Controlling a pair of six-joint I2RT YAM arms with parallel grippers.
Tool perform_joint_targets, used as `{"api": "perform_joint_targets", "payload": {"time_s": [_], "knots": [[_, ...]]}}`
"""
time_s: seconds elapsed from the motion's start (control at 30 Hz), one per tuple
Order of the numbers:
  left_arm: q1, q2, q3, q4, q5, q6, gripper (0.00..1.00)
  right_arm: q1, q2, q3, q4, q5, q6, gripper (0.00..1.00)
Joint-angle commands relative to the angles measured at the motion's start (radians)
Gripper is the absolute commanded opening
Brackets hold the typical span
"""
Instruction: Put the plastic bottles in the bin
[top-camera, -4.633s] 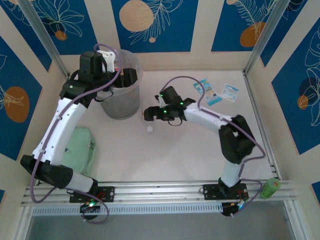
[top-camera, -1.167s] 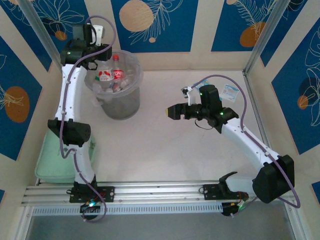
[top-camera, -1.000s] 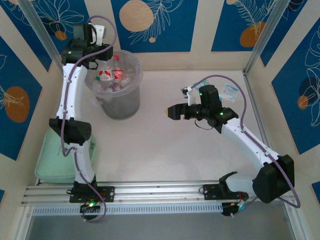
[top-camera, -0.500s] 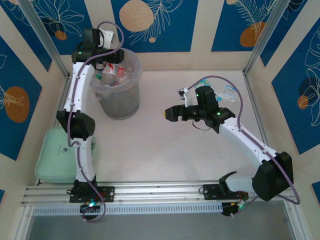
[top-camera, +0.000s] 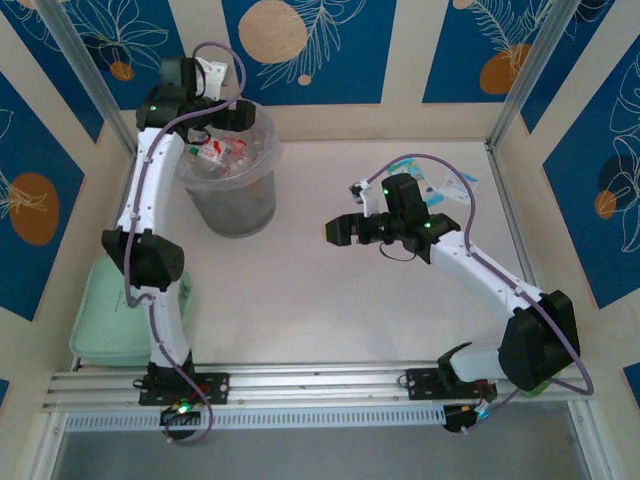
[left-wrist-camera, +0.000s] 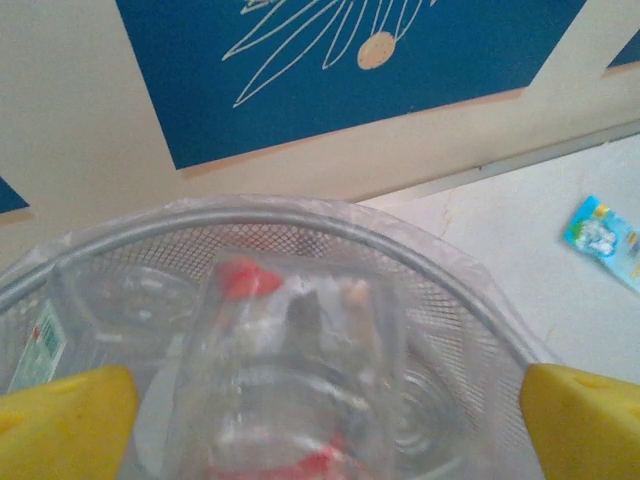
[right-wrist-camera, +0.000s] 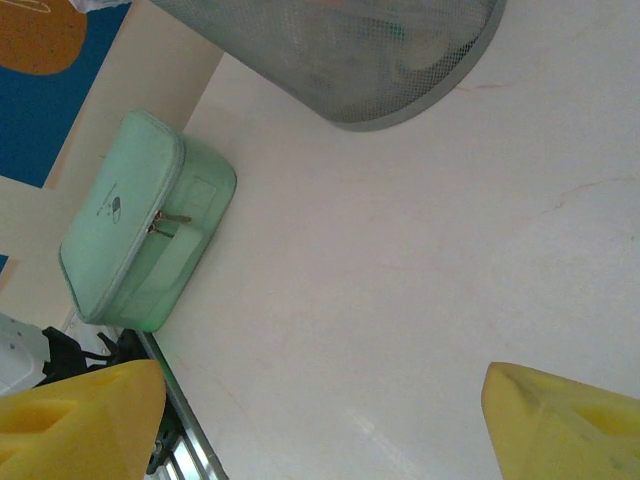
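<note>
Left gripper (left-wrist-camera: 330, 425) is hanging over the bin (left-wrist-camera: 450, 275), and its yellow fingers (left-wrist-camera: 65, 410) are standing wide apart. Between them a blurred clear bottle (left-wrist-camera: 290, 370) with a red cap is showing through the bin's mouth, touching neither finger. More bottles (top-camera: 215, 152) are lying inside the bin, which is standing at the far left of the table (top-camera: 300, 300). Right gripper (right-wrist-camera: 320, 420) is hovering over the middle of the table, its jaws also spread and holding nothing. A green pouch (right-wrist-camera: 140, 240) is lying at the near left.

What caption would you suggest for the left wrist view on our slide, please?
Left gripper open over the bin, a clear bottle with red markings loose below its spread jaws.
</note>
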Motion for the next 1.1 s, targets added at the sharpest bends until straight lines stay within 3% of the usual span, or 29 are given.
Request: {"api": "perform_joint_targets", "payload": {"time_s": [0.0,0.27,0.4,0.5,0.67,0.8,0.9,1.07], "knots": [[-0.006,-0.086,-0.062,0.065,0.008,-0.028,0.88,0.014,0.014,0.03,0.006,-0.006,0.002,0.83],[-0.014,-0.066,-0.2,0.172,0.048,-0.082,0.51,0.027,0.008,0.027,-0.005,0.008,-0.007,0.83],[-0.024,-0.023,-0.203,0.172,0.067,-0.104,0.43,0.034,0.0,0.018,-0.003,0.016,0.0,0.83],[-0.039,-0.015,-0.207,0.17,0.059,-0.1,0.42,0.037,-0.009,0.015,-0.005,0.026,0.003,0.83],[-0.034,-0.07,-0.182,0.172,0.014,-0.086,0.48,0.037,-0.016,0.028,-0.028,0.039,-0.01,0.83],[-0.008,-0.131,-0.105,0.13,-0.034,-0.073,0.75,0.035,-0.017,0.036,-0.031,0.046,-0.018,0.83],[0.038,-0.169,-0.067,0.087,-0.076,-0.088,0.84,0.034,-0.01,0.04,-0.026,0.043,-0.018,0.83],[0.179,-0.26,-0.204,0.135,-0.098,-0.239,0.87,0.037,0.001,0.039,-0.017,0.037,-0.017,0.83]]}}
